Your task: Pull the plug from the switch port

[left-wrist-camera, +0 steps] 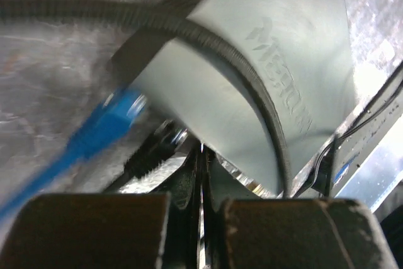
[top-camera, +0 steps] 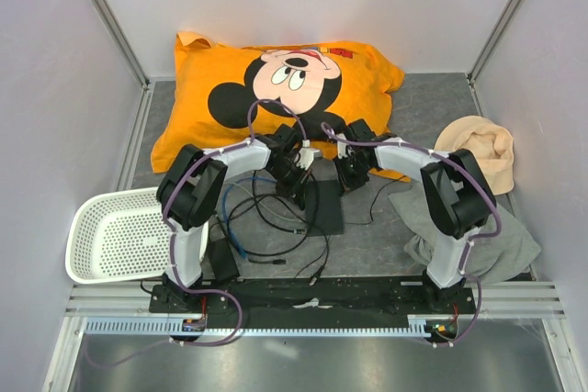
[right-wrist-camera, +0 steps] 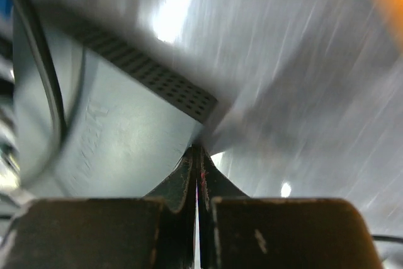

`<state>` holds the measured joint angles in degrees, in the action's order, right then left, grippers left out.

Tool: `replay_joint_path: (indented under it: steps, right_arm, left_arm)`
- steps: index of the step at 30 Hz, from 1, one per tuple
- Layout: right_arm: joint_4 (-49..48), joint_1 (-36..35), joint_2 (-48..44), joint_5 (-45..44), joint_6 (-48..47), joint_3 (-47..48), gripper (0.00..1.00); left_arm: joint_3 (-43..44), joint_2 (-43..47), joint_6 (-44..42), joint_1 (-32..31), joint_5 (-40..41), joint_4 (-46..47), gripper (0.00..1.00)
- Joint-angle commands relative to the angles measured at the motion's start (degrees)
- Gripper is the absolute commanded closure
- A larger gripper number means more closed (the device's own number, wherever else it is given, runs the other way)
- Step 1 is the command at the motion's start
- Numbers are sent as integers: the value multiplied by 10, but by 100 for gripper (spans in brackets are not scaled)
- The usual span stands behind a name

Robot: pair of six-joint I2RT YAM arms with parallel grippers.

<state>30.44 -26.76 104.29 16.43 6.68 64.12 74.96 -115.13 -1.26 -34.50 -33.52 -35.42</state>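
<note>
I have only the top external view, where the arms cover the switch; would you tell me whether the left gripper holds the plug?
Observer: No. The left wrist view shows the left gripper shut with nothing visible in it; the blue plug lies apart, to its left.
Operator: Is that plug seated in the port?
Observer: I cannot tell. It is blurred, right at a corner of the switch.
Operator: And the right gripper?
Observer: The right gripper is shut too, its tips close by a corner of the switch, beside its vented side.
</note>
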Motion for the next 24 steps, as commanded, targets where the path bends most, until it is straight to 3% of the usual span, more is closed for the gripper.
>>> replay_joint_path:
  steps: [1,11,17,19,20,24]
  right_arm:
    - [-79,-7,58,32,9,100,100]
    - [-58,-4,32,-8,-24,106,100]
    - [-42,1,-29,-46,-76,129,97]
    - [-43,1,-43,-65,-76,125,89]
    - [-42,1,-56,-67,-73,123,87]
    - [-42,-10,-77,-36,-74,105,79]
  left_arm:
    - [43,-14,32,-15,-53,22,99]
    - [54,24,-8,-13,-24,-6,98]
    - [42,109,-52,42,-32,-53,98]
    - [42,122,-58,71,-30,-52,94]
    - [44,126,-59,79,-29,-51,84]
    - [63,105,-54,102,-27,-38,65]
